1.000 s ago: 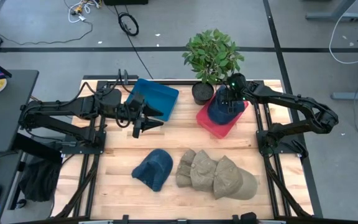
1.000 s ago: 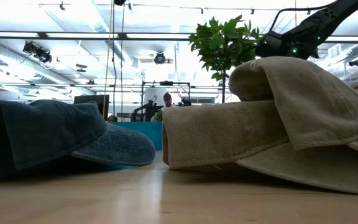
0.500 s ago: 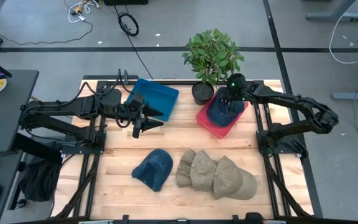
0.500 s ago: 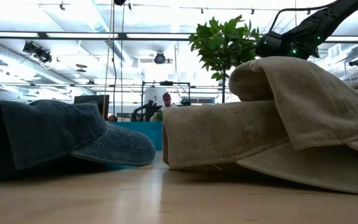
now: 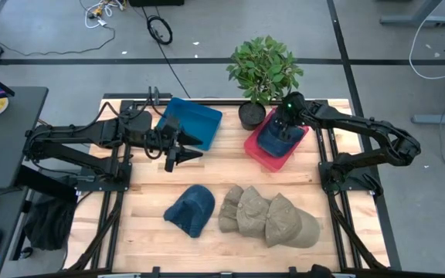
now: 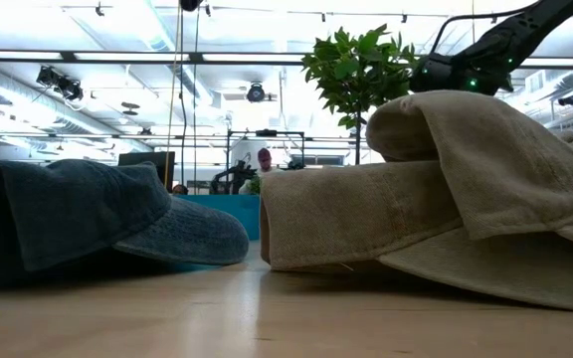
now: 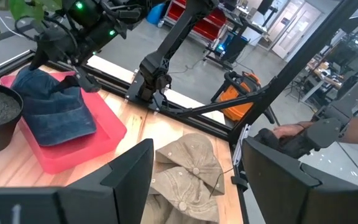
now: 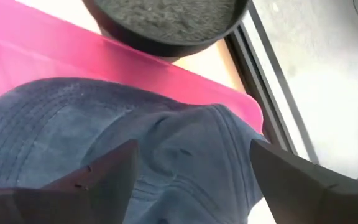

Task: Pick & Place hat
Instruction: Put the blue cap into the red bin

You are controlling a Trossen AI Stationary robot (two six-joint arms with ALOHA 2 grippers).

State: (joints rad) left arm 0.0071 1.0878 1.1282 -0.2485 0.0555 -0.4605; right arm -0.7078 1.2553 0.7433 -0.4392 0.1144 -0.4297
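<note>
The table [image 5: 222, 174] is pale wooden planks in a dark metal frame. On its near half lie tan caps [image 5: 269, 218], soft canvas, crumpled and overlapping in a heap, and just to their left a lone denim cap [image 5: 191, 208], folded on itself. At the back edge stand a blue bin [image 5: 195, 122], tilted, a leafy plant [image 5: 264, 69] in a dark round pot, and a pink tray [image 5: 265, 153], flat and rectangular, set aslant beside the pot.

The hat [image 5: 278, 135] lies in the pink tray: dark blue denim, with stitched panel seams across a soft, dented crown. Its long axis runs along the tray; which end carries the brim cannot be made out.

The right gripper [image 5: 286, 123] hangs right over the hat, its fingers [image 8: 294, 180] spread wide to either side of the crown, clasping nothing. The left gripper [image 5: 182, 153] hovers near the blue bin, fingers [image 7: 129, 180] apart and empty.
</note>
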